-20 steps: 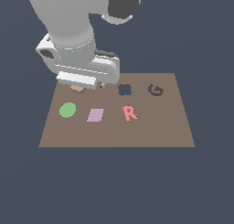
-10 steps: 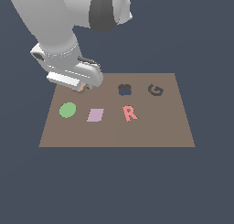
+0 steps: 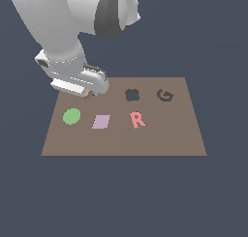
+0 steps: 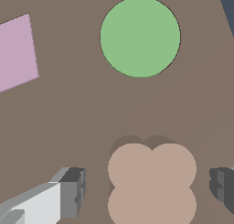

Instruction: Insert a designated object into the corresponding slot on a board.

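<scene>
The designated object (image 4: 152,184), a flat tan piece with a lobed outline, lies on the brown board (image 3: 160,139) near its far corner at the exterior view's left. My gripper (image 4: 148,186) is open around it, and a gap shows between the piece and each dark fingertip (image 4: 75,191). In the exterior view the hand covers the piece almost entirely, and the gripper (image 3: 88,94) sits low over the board. The slot (image 3: 131,95), a dark navy lobed cutout, lies free further to the exterior view's right.
A green disc (image 3: 71,116), a lilac square (image 3: 101,121) and a pink R (image 3: 138,119) lie in a row on the board. A dark G-shaped cutout (image 3: 165,95) sits beside the slot. In the wrist view the green disc (image 4: 140,36) is close to the piece.
The hand has shifted toward the exterior view's left, away from the slot, and has come down slightly toward the board's far left corner.
</scene>
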Motion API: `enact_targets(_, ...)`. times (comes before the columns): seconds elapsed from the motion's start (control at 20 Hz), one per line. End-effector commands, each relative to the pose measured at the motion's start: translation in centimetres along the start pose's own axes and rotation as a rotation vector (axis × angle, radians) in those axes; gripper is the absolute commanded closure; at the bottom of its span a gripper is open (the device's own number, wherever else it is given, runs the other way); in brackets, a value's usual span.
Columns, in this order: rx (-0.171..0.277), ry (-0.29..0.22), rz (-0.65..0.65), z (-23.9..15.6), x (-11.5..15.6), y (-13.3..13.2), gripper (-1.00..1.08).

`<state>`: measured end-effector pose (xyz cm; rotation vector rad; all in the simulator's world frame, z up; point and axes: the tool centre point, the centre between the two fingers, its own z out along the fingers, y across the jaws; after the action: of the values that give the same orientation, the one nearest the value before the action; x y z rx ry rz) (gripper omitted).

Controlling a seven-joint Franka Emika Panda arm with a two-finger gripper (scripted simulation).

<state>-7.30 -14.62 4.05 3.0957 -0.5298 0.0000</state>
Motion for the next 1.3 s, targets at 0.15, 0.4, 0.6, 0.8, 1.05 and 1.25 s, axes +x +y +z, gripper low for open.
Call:
enact_targets(0.15,0.001,0.000,0.001,1.1,-0.1,0.0,-0.92)
enact_targets(0.4,0.001,0.000,0.001,1.1,-0.1,0.0,1.08)
enact_targets(0.6,0.001,0.000,0.001,1.1,-0.1,0.0,1.08)
enact_targets(0.8,0.001,0.000,0.000,1.0,-0.1,0.0,1.08)
enact_targets(1.05,0.001,0.000,-0.043,0.9,-0.3,-2.0,1.08)
enact_targets(1.25,0.001,0.000,-0.122,0.7,-1.0,-5.6,1.08)
